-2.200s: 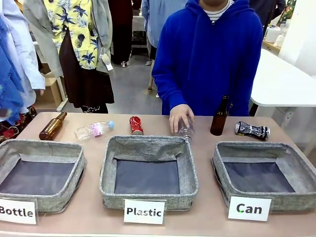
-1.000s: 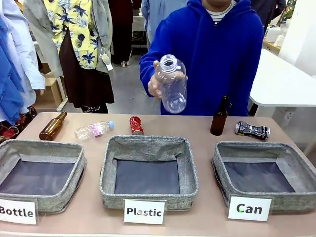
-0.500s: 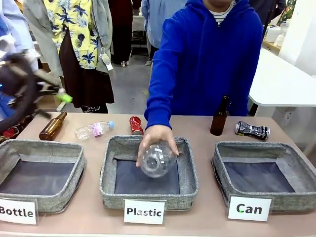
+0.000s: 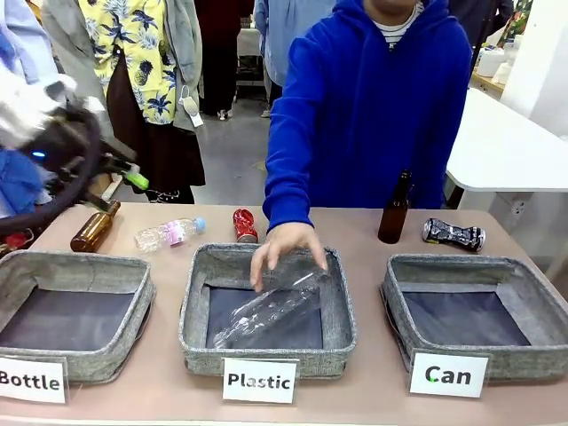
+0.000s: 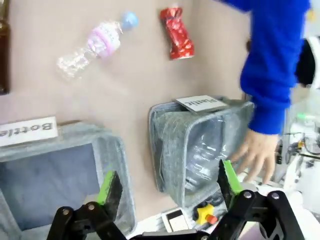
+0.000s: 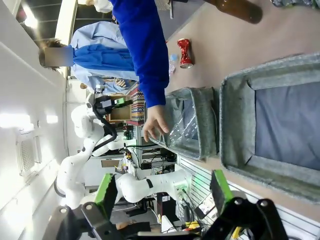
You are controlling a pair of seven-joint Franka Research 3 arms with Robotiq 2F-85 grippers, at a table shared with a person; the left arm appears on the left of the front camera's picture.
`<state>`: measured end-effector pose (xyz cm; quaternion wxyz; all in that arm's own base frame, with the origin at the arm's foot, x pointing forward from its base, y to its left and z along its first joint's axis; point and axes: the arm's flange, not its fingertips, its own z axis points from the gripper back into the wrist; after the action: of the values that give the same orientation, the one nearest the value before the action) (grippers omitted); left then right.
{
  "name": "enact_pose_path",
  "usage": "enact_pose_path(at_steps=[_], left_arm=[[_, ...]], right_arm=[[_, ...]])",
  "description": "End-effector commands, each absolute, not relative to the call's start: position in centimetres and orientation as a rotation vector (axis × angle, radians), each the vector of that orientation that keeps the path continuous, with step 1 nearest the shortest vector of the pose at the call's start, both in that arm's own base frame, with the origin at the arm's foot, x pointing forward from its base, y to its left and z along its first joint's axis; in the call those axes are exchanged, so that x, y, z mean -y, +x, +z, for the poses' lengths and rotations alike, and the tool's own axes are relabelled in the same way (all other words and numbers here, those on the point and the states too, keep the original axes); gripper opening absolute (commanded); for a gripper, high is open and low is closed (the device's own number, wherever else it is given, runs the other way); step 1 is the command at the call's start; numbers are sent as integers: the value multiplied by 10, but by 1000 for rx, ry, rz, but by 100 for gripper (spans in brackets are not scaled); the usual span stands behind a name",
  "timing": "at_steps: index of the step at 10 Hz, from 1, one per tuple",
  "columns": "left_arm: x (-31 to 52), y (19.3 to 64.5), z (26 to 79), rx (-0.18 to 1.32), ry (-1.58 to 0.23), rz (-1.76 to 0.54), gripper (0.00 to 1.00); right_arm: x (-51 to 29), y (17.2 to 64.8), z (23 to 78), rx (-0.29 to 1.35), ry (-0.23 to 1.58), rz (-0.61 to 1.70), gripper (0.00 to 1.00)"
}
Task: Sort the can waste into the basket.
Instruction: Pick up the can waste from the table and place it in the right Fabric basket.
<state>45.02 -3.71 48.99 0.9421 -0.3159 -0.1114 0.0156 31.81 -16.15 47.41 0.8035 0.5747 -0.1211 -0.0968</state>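
both cans are out on the table (image 4: 373, 401) right now, on the far side behind the baskets. the red can (image 4: 244, 225) lies just behind the back rim of the plastic basket (image 4: 342, 311), between a small clear bottle (image 4: 170, 233) with a pink label and the person's blue sleeve (image 4: 297, 133). the black can (image 4: 453, 233) lies on its side over on the right, just behind the back rim of the can basket (image 4: 524, 362), with an upright brown bottle (image 4: 395, 210) near it on its left. the can basket, white label (image 4: 448, 374) propped in front, has its dark flat bottom in plain sight.

in the middle, the person's hand (image 4: 284, 250) reaches over the plastic basket's back rim, fingers spread at the upper end of a big clear bottle (image 4: 266, 312) that lies slanted inside (touching or just above, hard to call).

left gripper (image 5: 169, 179) is up in the air on the left, above the bottle basket (image 4: 98, 364), blurred in the front view. its fingers are spread wide, with nothing between the green pads (image 5: 107, 184). right gripper (image 6: 163, 186) is the same: jaws wide apart, gripping nothing, looking across the can basket from the robot's side. another brown bottle (image 4: 94, 227) lies at the far left, behind the bottle basket.
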Motion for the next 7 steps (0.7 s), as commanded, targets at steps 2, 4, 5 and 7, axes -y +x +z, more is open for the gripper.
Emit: enact_pose_path(at_steps=[2,4,5,7], left_arm=[[-50,383,482,271,-884,70,100],[-62,363,469,307,-902,113,100],[-56,363,473,313,-890,92,100],[-24,379,493,322,-811,47,100]], right_arm=[[163,317,475,273,1230,-182,100],[163,317,475,273,1230,-182,100],[163,317,475,273,1230,-182,100],[163,317,475,273,1230,-182,100]])
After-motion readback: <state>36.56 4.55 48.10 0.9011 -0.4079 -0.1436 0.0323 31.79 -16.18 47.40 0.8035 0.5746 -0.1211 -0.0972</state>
